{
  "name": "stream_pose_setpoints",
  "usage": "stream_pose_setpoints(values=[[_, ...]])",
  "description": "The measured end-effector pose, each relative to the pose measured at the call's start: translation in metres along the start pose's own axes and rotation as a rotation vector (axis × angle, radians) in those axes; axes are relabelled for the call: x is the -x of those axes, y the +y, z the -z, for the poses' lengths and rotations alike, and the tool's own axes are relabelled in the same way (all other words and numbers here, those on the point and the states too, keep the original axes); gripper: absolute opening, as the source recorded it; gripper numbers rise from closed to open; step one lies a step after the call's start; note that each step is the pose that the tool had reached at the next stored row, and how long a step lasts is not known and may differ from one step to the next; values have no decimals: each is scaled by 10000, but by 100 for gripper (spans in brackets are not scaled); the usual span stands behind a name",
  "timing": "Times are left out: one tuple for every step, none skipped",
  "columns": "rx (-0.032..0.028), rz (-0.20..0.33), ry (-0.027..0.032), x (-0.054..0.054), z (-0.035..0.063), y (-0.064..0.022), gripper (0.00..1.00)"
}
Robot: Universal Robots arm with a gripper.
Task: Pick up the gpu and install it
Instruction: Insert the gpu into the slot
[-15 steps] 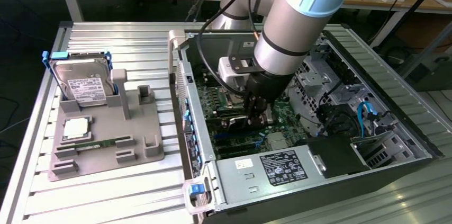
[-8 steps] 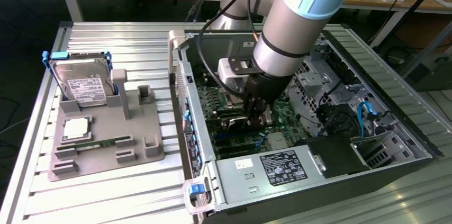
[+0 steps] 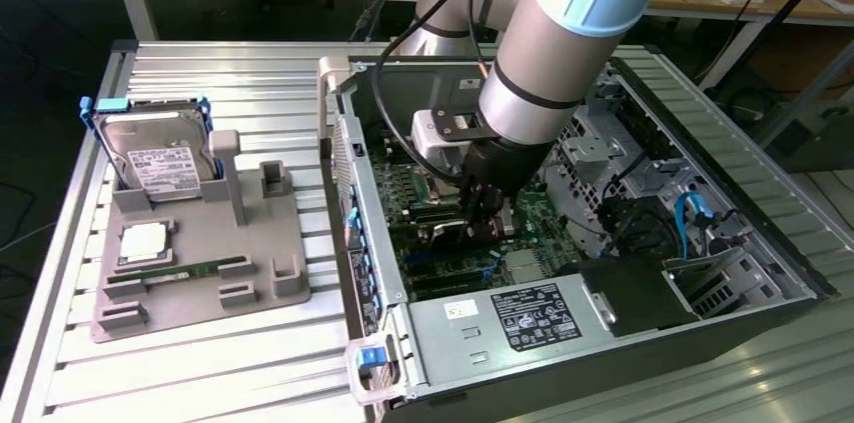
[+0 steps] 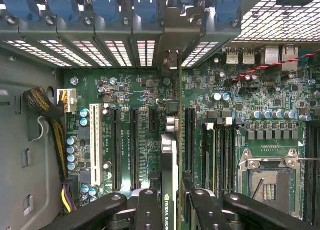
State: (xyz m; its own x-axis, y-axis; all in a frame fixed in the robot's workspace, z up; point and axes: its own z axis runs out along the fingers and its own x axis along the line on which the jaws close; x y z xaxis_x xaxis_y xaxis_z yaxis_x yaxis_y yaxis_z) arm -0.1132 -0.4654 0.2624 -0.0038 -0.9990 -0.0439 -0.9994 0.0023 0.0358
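Observation:
The gpu shows edge-on in the wrist view as a thin card with a black labelled face. It stands upright over the green motherboard, between the black expansion slots. Its metal bracket end reaches the case's rear slot panel. My gripper is shut on the card, one black finger on each side. In the exterior view my gripper reaches down into the open computer case, low over the motherboard. Whether the card sits in a slot I cannot tell.
A grey holder at the exterior view's left carries a silver hard drive, a CPU and a green memory stick. Inside the case are the power supply, a CPU socket, a cable bundle and blue cables.

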Motion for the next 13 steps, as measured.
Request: stream_pose_setpoints(values=[[0,0,1,0,-8,-1,27],[0,1,2,-1,-19,-1,27],[0,1,3,-3,-32,-1,27],[1,3,5,-3,-43,-1,27],[1,2,2,-3,-50,0,27],[1,-1,0,-3,-52,2,27],[0,0,-2,-3,-53,2,27],[-1,0,-3,-2,-54,1,27],[-1,0,-3,-2,-54,1,27],[-1,0,-2,-2,-54,2,27],[-1,0,-2,-2,-54,2,27],[-1,0,-3,-2,-54,2,27],[-1,0,-3,-2,-54,2,27]])
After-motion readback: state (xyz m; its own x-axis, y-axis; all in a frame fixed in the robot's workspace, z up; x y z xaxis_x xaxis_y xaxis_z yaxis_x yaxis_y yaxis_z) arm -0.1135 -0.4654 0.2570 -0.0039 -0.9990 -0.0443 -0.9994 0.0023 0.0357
